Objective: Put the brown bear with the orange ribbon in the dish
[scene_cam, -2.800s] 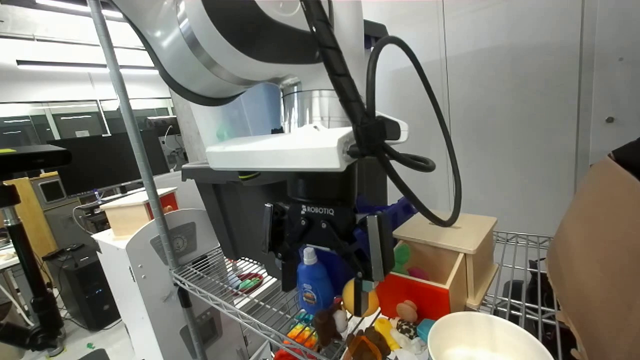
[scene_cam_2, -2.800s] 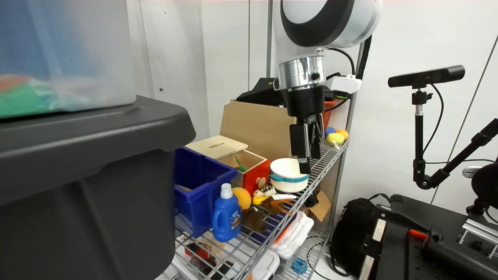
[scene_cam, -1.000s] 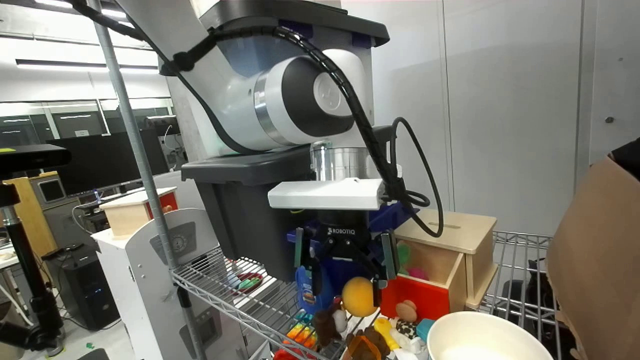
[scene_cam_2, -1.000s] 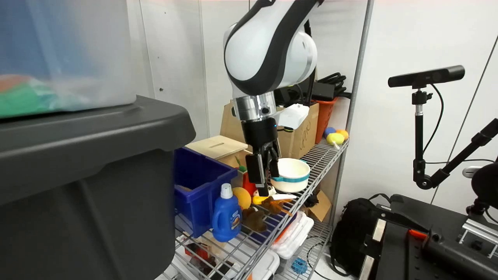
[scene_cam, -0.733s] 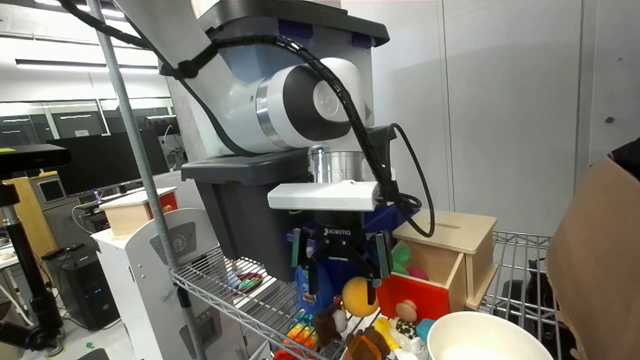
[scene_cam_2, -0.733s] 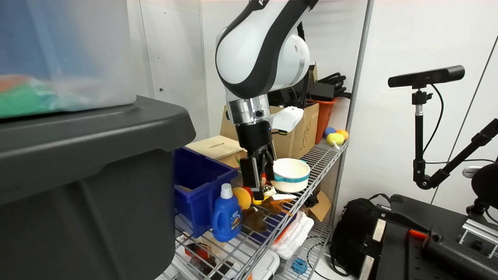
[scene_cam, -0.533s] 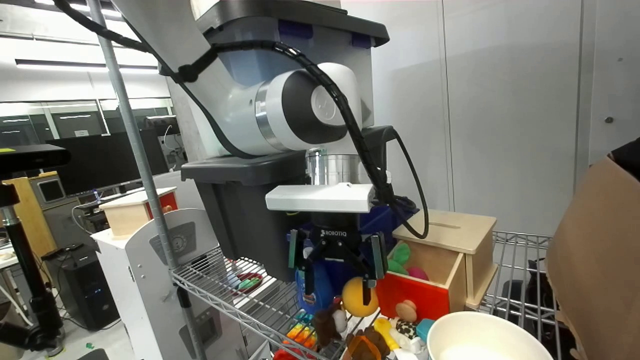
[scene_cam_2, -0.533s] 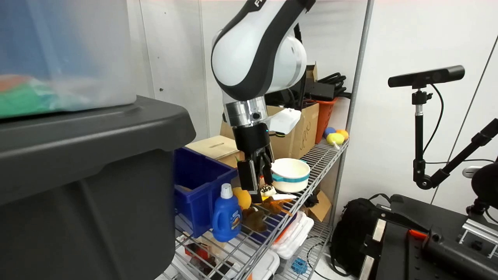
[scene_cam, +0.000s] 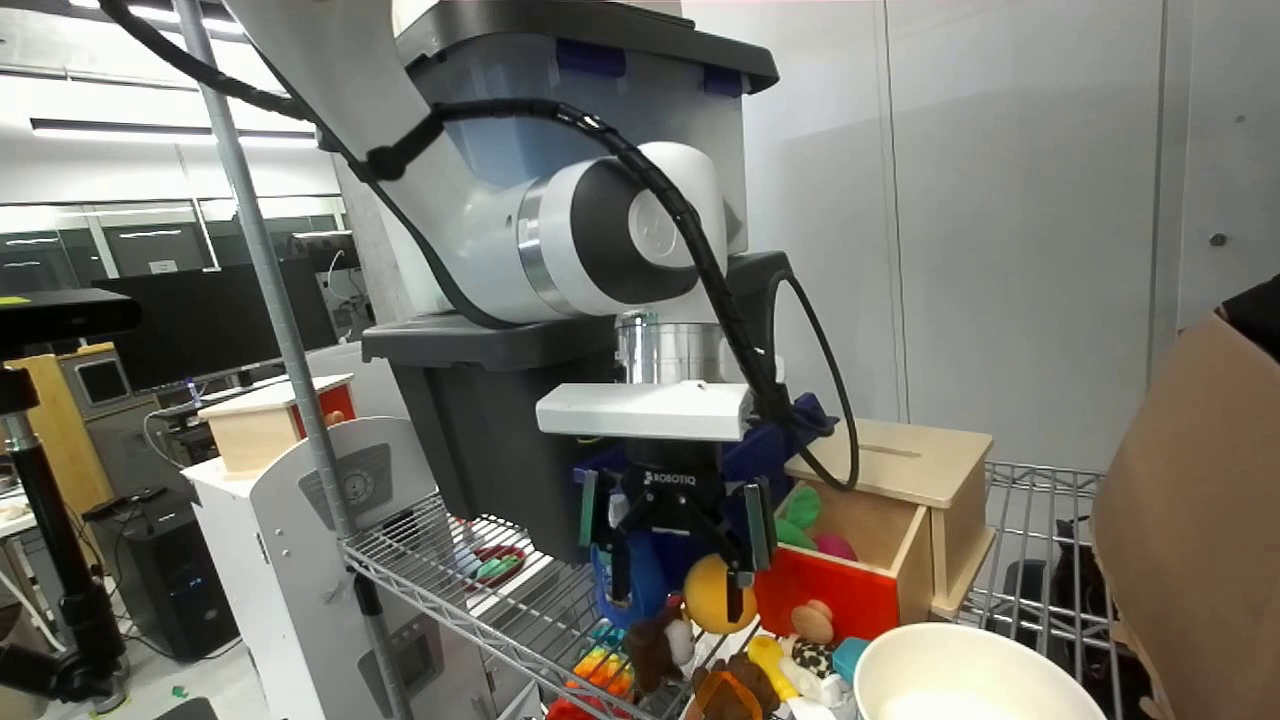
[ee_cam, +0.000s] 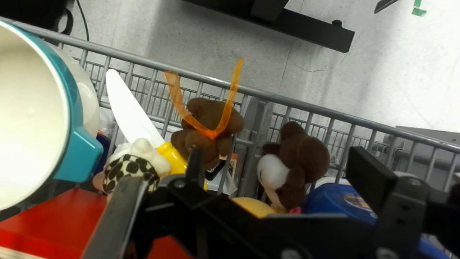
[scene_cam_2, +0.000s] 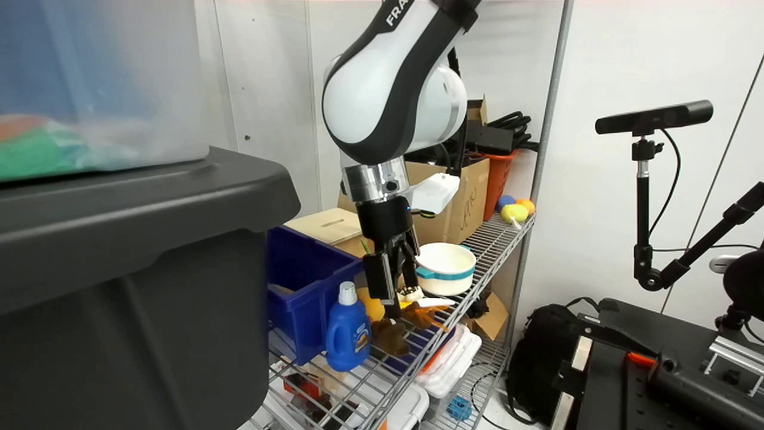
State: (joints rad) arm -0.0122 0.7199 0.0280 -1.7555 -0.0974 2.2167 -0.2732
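The brown bear with the orange ribbon (ee_cam: 210,111) lies on the wire shelf near its edge, its ribbon ends spread toward the shelf edge in the wrist view. It also shows in both exterior views (scene_cam: 762,682) (scene_cam_2: 416,316). The dish (scene_cam: 970,675) is a cream-white bowl with a teal band, beside the toys; it shows in the other views too (scene_cam_2: 447,258) (ee_cam: 27,108). My gripper (scene_cam: 680,588) is open and empty, pointing down above the toys. In the wrist view the bear lies near the left finger, and a brown-and-white toy (ee_cam: 305,154) shows between the fingers.
A blue bottle (scene_cam_2: 348,334), a blue bin (scene_cam_2: 298,263) and an orange ball (scene_cam: 705,592) stand near the gripper. A wooden box with an open red drawer (scene_cam: 830,597) is behind. A white knife (ee_cam: 131,111) and a spotted toy (ee_cam: 131,169) lie between bear and dish.
My gripper has come down and away from above the dish toward the bottle and toys. In the last half second it sinks slightly further. It stays open; the bear and dish have not moved.
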